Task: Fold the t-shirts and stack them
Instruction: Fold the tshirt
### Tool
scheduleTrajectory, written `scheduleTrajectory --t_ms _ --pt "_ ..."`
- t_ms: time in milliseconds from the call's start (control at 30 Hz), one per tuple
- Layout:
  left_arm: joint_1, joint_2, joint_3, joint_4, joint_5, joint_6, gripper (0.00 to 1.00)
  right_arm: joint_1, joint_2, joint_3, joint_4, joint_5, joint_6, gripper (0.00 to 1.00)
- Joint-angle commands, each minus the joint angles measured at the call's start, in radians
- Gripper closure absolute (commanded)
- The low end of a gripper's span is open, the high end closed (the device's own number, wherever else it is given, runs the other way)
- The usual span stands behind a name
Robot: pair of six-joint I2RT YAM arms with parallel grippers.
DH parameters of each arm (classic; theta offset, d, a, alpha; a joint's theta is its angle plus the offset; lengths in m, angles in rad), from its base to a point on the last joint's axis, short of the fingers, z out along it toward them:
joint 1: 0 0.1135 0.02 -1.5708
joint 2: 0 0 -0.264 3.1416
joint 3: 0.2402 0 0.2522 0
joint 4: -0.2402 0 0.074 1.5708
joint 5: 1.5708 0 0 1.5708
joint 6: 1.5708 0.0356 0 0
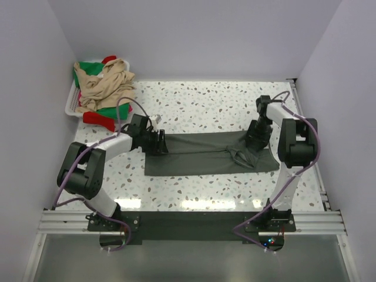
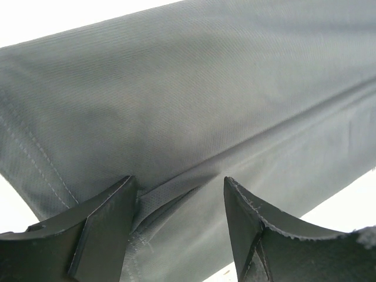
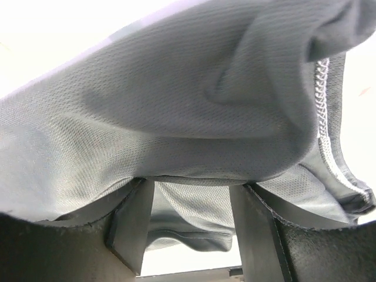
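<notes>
A dark grey t-shirt (image 1: 200,154) lies on the speckled table as a long strip folded lengthwise, its neck end bunched at the right. My left gripper (image 1: 158,143) rests on the strip's left end. In the left wrist view this gripper (image 2: 179,181) is open, its fingers straddling a fold edge of the grey cloth (image 2: 194,100). My right gripper (image 1: 254,141) sits on the bunched neck end. In the right wrist view it (image 3: 191,185) stands open, with grey cloth (image 3: 176,111) draped over its tips and hanging loosely between them. Beige (image 1: 106,85), green (image 1: 88,69) and red (image 1: 100,120) t-shirts lie heaped at the back left.
The heaped shirts sit in a white plastic basket (image 1: 70,104) in the back left corner against the wall. White walls close the table on the left, back and right. A metal rail (image 1: 188,220) with both arm bases runs along the near edge.
</notes>
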Motion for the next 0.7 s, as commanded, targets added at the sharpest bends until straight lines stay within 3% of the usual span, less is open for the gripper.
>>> scheduleTrajectory --t_ms 0,400,667 --pt "-0.008 -0.047 -0.049 -0.057 0.017 -0.024 0.34 0.011 0.153 0.169 0.105 0.036 0.012 0.43" --pt "-0.101 -0.112 -0.135 -0.128 0.143 -0.054 0.34 0.025 0.602 0.947 -0.099 -0.020 0.041 0.40" --pt "-0.149 -0.185 -0.183 -0.097 0.222 -0.074 0.34 0.040 0.500 0.882 0.094 -0.152 0.035 0.31"
